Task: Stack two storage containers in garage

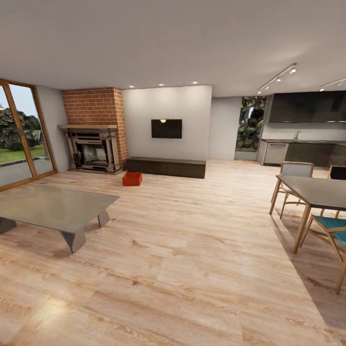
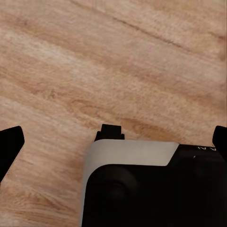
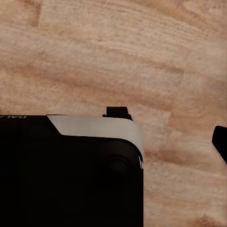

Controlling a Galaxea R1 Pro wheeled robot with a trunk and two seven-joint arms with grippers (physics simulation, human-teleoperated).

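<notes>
Bin [image 1: 131, 179] is seen far off on the plank floor [image 1: 192, 269], before the low cabinet [image 1: 166, 166] near the fireplace [image 1: 93, 149]. Left fingertips [image 2: 10, 144] are spread; the right jaws are open too. The table [image 1: 53, 206] could be clipped on approach.

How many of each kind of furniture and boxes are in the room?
Orange-red box: 1
Grey coffee table: 1
Dining table: 1
Chairs: 3
Long dark cabinet: 1
Total: 7
</notes>
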